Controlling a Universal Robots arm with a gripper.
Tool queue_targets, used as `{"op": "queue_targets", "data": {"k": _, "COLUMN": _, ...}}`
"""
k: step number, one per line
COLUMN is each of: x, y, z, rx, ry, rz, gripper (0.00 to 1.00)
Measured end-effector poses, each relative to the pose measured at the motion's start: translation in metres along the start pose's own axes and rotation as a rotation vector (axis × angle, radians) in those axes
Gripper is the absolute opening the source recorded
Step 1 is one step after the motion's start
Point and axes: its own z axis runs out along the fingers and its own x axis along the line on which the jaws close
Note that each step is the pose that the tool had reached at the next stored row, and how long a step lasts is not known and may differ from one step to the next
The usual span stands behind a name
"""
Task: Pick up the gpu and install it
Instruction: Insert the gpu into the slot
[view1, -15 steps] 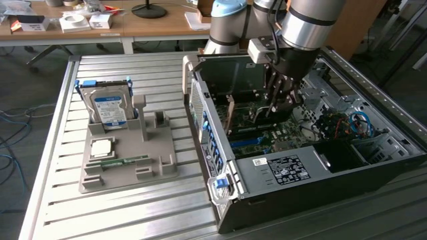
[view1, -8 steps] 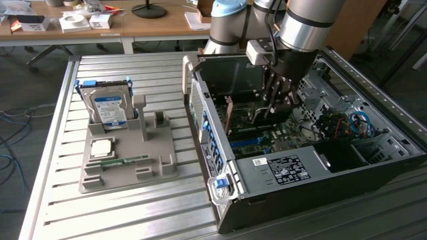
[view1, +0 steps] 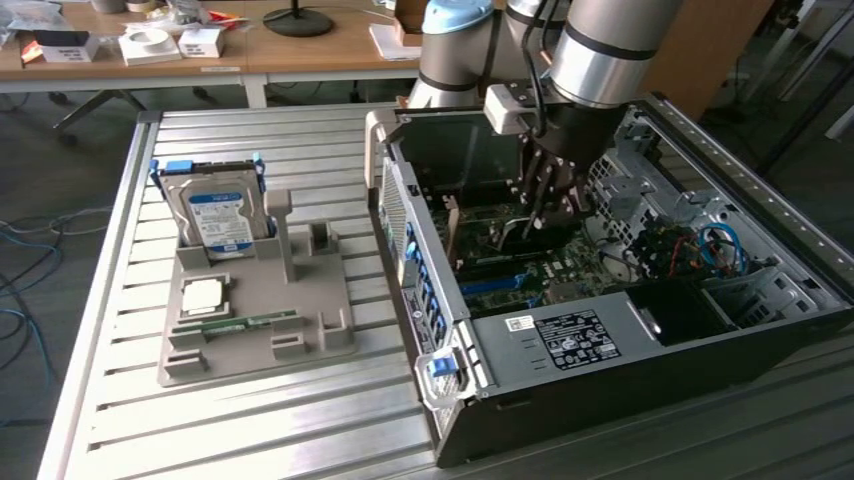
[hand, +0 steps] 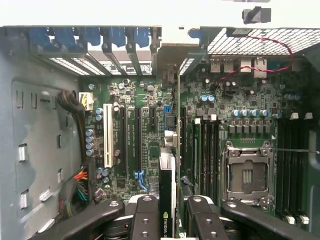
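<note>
One hand (hand: 172, 204) clamps gpu (hand: 167, 220) edge-on | over motherboard (hand: 145, 100) | inside case walls (hand: 35, 150)

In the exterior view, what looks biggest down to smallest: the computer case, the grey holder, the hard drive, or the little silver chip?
Largest to smallest:
1. computer case
2. grey holder
3. hard drive
4. silver chip
No two look alike in size.

Soft even daylight, pale glare on the metal table (view1: 267, 420), computer case (view1: 641, 395) interior shadowed
</note>
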Motion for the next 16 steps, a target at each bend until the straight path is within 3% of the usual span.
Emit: {"op": "queue_targets", "data": {"k": 16, "x": 0.000, "y": -0.0003, "z": 0.0177, "rx": 0.0000, "ry": -0.0006, "rz": 0.000, "gripper": 0.26}}
